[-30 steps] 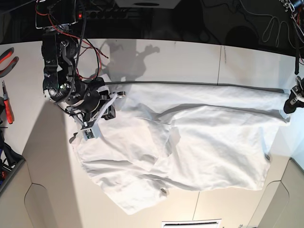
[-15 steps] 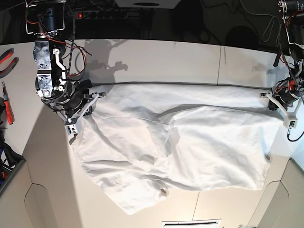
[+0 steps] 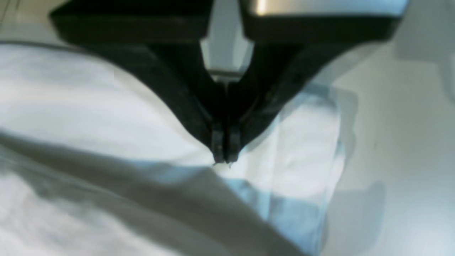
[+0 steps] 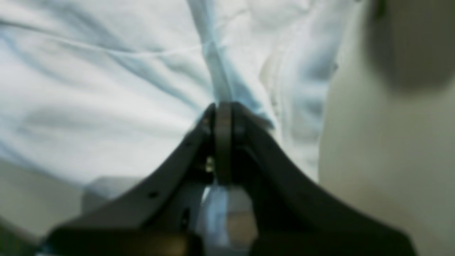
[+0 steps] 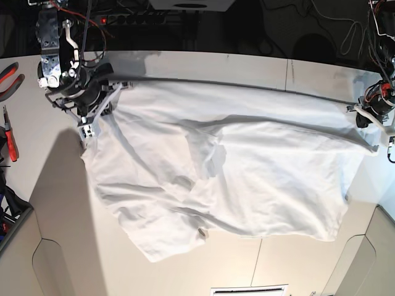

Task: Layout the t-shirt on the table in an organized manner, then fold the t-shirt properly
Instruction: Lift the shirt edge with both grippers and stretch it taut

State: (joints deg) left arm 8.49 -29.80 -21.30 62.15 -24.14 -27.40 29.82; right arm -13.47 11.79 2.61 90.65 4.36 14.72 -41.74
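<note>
White and matte, the table (image 5: pixel 185 68) fills the base view, with black cabling and dark space beyond its far edge. On it lies the t-shirt (image 5: pixel 247 172), spread wide across the middle and wrinkled, its top edge pulled taut in a line running between the two arms near the far side. The lower part sags toward the near edge in loose folds, with a rounded corner hanging lowest at the near left of that view.

At the left end of that taut edge, the right gripper (image 5: pixel 92 117) is clenched on the cloth; its wrist camera shows the dark fingers (image 4: pixel 199 142) pressed together with a ridge of white fabric (image 4: pixel 142 71) pinched at their tips. At the other end, the left gripper (image 5: pixel 364 117) grasps the shirt's corner by the table's right side; in its wrist view the black fingers (image 3: pixel 249 117) meet at a point with the cloth (image 3: pixel 89 106) gathered there, and bare tabletop (image 3: pixel 408 142) lies beside it. Both wrist views are blurred, so how much fabric sits between the pads is hard to judge.

Off to the left of the base view, red-handled pliers (image 5: pixel 8 77) and another red-handled tool (image 5: pixel 10 134) rest beside the table's edge.
</note>
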